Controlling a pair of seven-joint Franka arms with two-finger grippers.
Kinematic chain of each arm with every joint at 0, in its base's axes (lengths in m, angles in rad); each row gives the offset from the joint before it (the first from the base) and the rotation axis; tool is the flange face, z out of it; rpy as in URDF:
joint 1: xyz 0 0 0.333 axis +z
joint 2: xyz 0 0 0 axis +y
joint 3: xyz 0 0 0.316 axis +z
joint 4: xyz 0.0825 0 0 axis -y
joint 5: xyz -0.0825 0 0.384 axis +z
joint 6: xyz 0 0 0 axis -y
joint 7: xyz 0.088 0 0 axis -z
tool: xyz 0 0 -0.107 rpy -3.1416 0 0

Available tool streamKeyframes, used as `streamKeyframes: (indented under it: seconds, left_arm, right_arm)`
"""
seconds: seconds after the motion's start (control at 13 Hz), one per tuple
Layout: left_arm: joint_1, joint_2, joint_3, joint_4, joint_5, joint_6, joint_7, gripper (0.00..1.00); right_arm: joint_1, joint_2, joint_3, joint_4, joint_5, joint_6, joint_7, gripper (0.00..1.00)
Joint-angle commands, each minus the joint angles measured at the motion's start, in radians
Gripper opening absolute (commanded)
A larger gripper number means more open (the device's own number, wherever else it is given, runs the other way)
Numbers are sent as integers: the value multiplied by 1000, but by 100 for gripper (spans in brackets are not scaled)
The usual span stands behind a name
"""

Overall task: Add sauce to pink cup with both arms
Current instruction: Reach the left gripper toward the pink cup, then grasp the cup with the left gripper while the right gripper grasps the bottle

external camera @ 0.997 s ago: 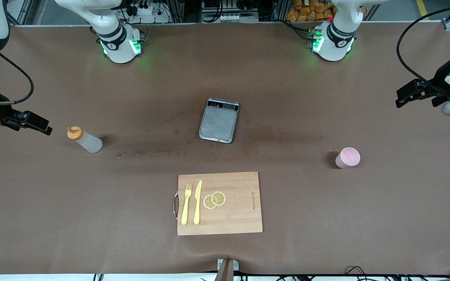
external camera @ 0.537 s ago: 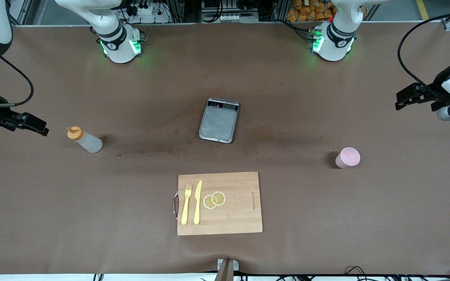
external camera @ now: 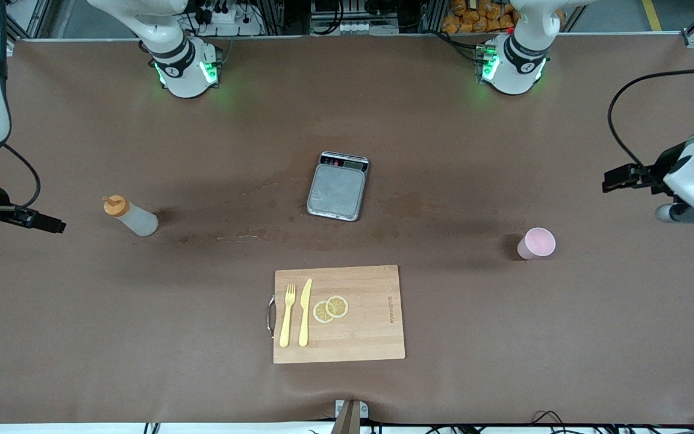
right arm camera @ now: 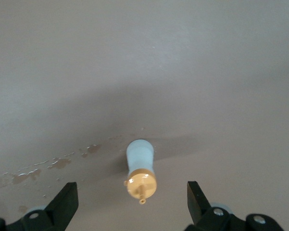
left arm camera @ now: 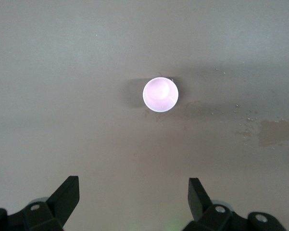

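Bottle [external camera: 131,217] and cup [external camera: 537,243] flank scale [external camera: 338,186]; left gripper [left arm camera: 133,198] above cup, right gripper [right arm camera: 132,199] above bottle, both open, empty, lined up to grasp.

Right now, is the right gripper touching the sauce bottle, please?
Apart: in the right wrist view the open right gripper hangs above the sauce bottle, both fingers clear of it.

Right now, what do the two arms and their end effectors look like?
Both arms are white, jointed, with black bands; bases glow green. Left end effector and right end effector are black, two flat angular fingers each, seen in the wrist views. Black cables loop to each wrist.
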Motion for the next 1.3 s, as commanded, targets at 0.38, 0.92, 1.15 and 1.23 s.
streamKeyframes:
  seconds: [0.38,0.92,1.15,1.23]
  left_arm:
    - [2,61,3,-316,-5,465,-48,100]
    - [14,241,5,-320,-3,680,-48,100]
    - [16,252,5,-327,-3,682,-51,100]
    - [16,264,5,-329,-3,682,-53,97]
  right_arm:
    - [-203,157,13,42,212,-76,34,100]
    - [-240,276,15,73,243,-151,384,100]
    - [-333,410,18,156,329,-202,400,99]
    - [-388,461,13,168,496,-245,414,98]
